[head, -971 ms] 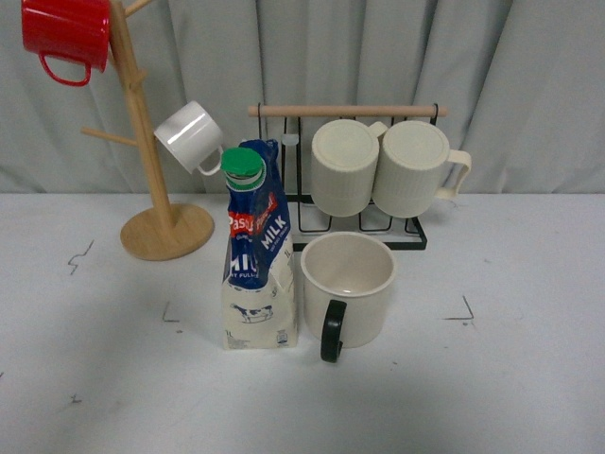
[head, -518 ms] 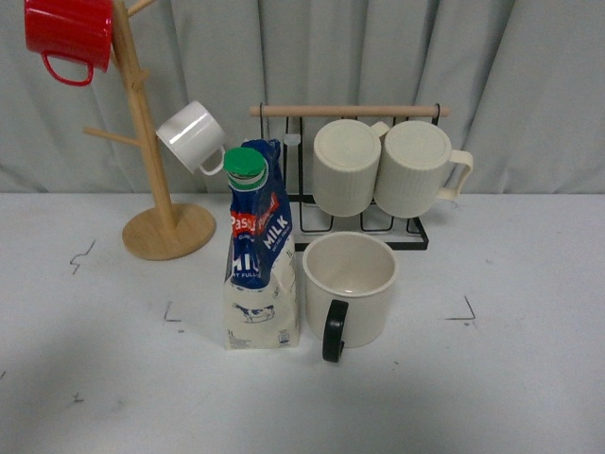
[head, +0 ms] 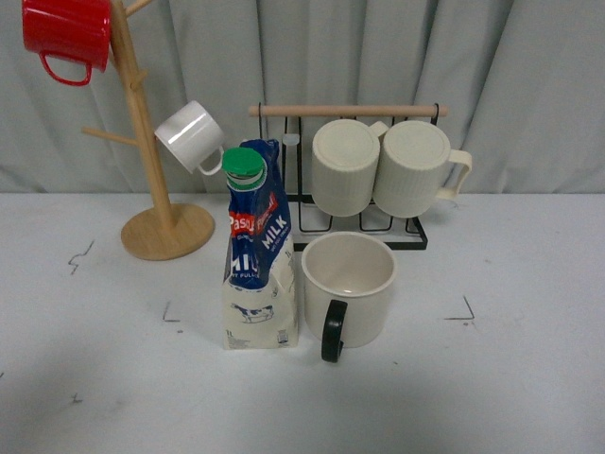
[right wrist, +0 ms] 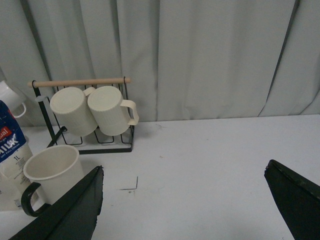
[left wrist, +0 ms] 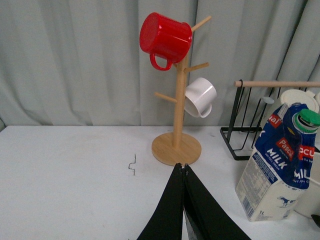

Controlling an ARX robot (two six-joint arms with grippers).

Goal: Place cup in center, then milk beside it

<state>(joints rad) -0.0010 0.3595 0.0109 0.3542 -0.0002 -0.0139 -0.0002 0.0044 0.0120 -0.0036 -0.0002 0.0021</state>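
Note:
The cup (head: 347, 287), wide and cream with a black handle facing front, stands upright in the table's middle; the right wrist view has the cup (right wrist: 52, 172) too. Right beside it on its left stands the milk (head: 257, 255), a blue-and-white carton with a green cap, also seen as the milk (left wrist: 280, 167) from the left wrist. No arm appears in the front view. My left gripper (left wrist: 183, 167) is shut with nothing in it, away from the carton. My right gripper (right wrist: 184, 172) is open over bare table, apart from the cup.
Behind the cup, a black wire rack (head: 364, 222) with a wooden bar holds two ribbed cream mugs (head: 378, 168). At the back left, a wooden mug tree (head: 156, 203) carries a red mug (head: 66, 36) and a small white cup (head: 191, 137). Corner marks (head: 463, 310) are drawn on the table.

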